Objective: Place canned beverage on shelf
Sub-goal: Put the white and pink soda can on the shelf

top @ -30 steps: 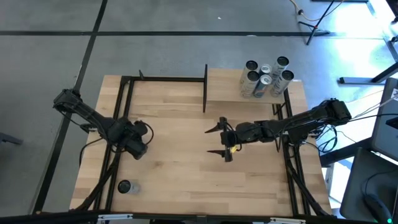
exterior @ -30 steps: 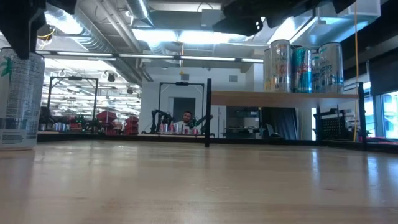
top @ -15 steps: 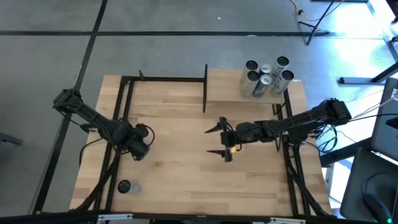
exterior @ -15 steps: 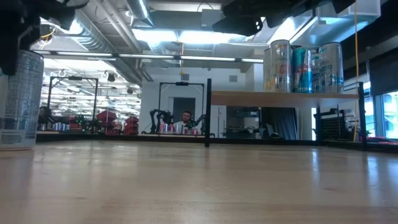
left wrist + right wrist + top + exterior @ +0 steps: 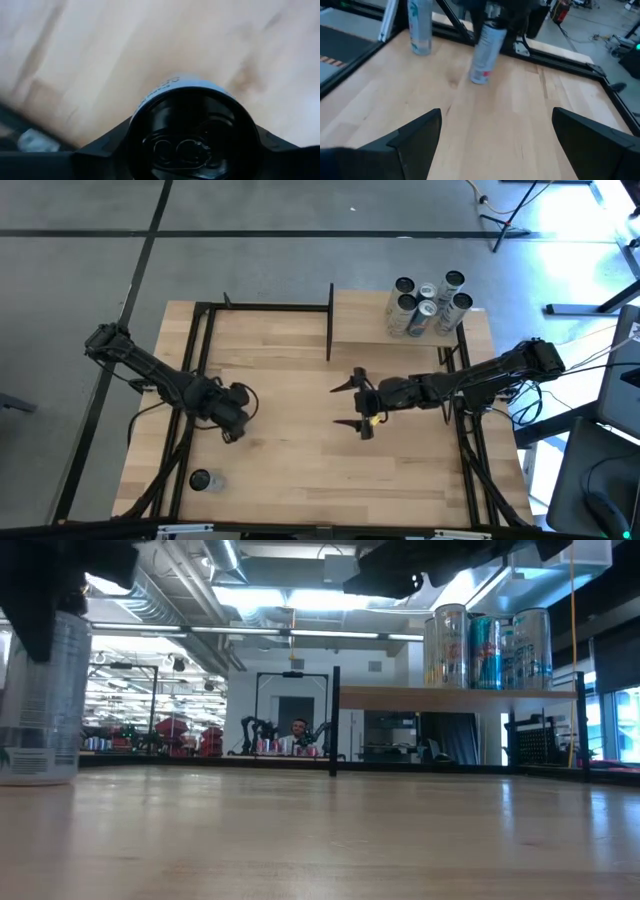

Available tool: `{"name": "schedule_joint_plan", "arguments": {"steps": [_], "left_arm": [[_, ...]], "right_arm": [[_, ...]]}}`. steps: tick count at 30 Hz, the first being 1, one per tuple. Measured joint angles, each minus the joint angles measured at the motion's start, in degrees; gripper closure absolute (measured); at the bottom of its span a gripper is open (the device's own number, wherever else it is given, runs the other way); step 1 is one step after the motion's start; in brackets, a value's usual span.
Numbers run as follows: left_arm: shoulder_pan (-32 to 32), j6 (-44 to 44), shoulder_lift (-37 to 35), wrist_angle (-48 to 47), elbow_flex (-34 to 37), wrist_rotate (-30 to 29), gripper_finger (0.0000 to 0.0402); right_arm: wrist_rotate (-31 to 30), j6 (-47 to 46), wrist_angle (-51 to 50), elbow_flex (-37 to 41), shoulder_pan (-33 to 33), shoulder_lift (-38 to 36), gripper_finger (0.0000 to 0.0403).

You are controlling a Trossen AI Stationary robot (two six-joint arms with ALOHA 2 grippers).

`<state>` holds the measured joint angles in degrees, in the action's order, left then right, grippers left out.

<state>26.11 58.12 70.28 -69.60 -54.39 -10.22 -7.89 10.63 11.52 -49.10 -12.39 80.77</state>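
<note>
Left hand (image 5: 236, 416) clasps a tall silver beverage can (image 5: 485, 49) from above for carrying; right hand (image 5: 357, 404) waits spread wide, empty; raised light-wood shelf (image 5: 365, 320) with clustered cans (image 5: 428, 304) lies beyond it.
</note>
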Motion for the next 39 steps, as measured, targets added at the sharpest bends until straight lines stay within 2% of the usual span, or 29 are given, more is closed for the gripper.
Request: {"name": "schedule_joint_plan", "arguments": {"steps": [7, 10, 17, 22, 25, 33, 39], "left_arm": [[-0.82, -4.75, 1.63, 11.37, -0.74, 1.41, 0.0181], [-1.85, -7.98, 4.93, 12.02, -3.10, 3.01, 0.0181], [-6.25, -18.88, 16.55, 12.38, -15.63, 2.71, 0.0181], [-9.00, -27.32, 24.61, 9.00, -26.06, 2.41, 0.0179], [-10.10, -31.04, 28.30, 9.05, -29.53, 2.43, 0.0179], [-11.94, -35.18, 32.52, 9.38, -30.86, 3.82, 0.0174], [-11.44, -35.49, 32.33, 11.45, -30.75, 2.44, 0.0140]], "right_arm": [[-7.32, -0.91, -4.96, 0.00, -2.97, 0.00, 0.0040], [-9.60, -1.63, -7.75, 0.00, -4.65, 0.00, 0.0040], [-11.00, -6.18, -12.61, 0.00, -6.13, 0.00, 0.0040], [-11.02, -7.27, -14.06, 0.00, -6.01, 0.00, 0.0040], [-11.01, -7.32, -14.87, 0.00, -6.01, 0.00, 0.0040], [-11.01, -7.34, -14.83, 0.00, -6.01, -0.02, 0.0040], [-10.99, -7.38, -14.70, 0.00, -6.01, 0.00, 0.0040]]}}
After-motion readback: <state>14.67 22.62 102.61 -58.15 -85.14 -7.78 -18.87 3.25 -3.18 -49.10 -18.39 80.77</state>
